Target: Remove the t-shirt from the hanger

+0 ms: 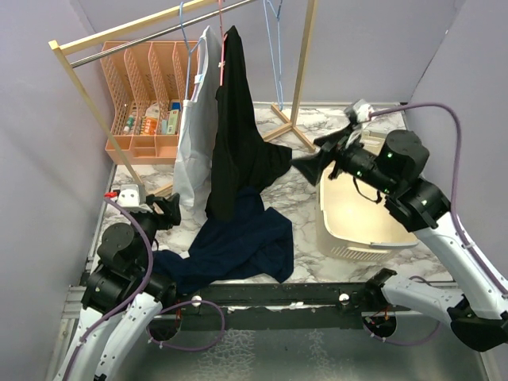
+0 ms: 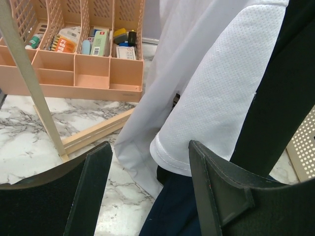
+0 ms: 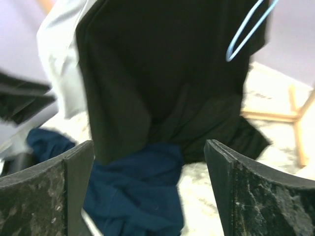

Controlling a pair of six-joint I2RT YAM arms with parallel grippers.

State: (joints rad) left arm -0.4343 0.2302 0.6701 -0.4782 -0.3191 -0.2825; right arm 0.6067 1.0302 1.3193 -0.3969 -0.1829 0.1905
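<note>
Left fingers [image 2: 93, 194], right fingers [image 3: 256, 196] wide apart, empty

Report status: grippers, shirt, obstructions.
Left gripper open, right gripper open. Black t-shirt hanging, untouched. Dark blue crumpled garment heaped beneath; white mesh t-shirt alongside.

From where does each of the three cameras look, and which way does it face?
Top external: high behind the bases, looking down on the white marble table; left arm and right arm show.
Left wrist: low, facing the white mesh t-shirt and peach plastic organiser; left tool shows.
Right wrist: facing the black hanging t-shirt; right tool shows.
Shared: both wrist views hold the black t-shirt.
</note>
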